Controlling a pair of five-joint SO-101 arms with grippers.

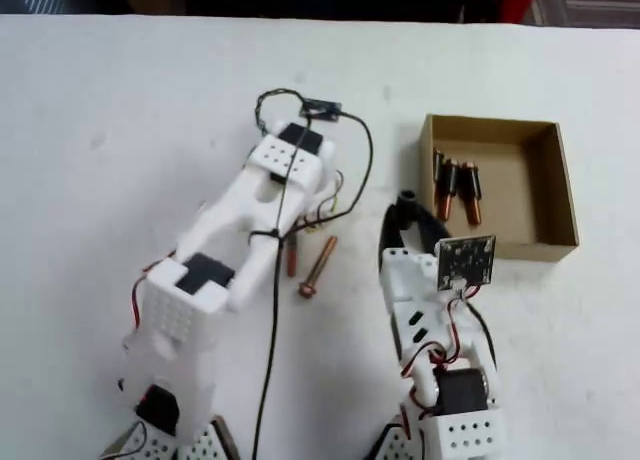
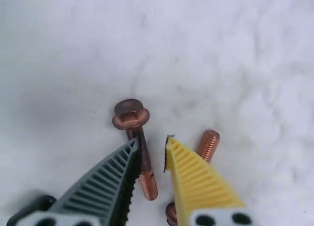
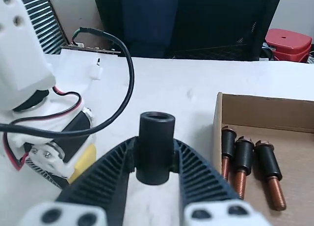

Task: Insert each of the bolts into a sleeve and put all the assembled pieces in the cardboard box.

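Two copper bolts lie side by side on the white table [image 1: 120, 130]: one bolt [image 2: 132, 117] [image 1: 292, 256] and a second bolt [image 2: 208, 143] [image 1: 318, 267]. My left gripper [image 2: 150, 143] is open just above them, and the first bolt's shaft runs between its grey finger [image 2: 115, 172] and yellow finger [image 2: 196, 182], close to the grey one. My right gripper [image 3: 154, 150] [image 1: 405, 215] is shut on an upright black sleeve [image 3: 157, 130] [image 1: 407, 196], held left of the cardboard box [image 1: 555, 195] [image 3: 265, 108]. Three assembled pieces [image 1: 455, 188] [image 3: 244, 159] lie in the box.
The left arm [image 1: 240, 220] stretches across the table's middle, trailing a black cable [image 1: 272, 310]. The right arm's body [image 1: 445, 330] sits in front of the box. Open table lies at the left and the back.
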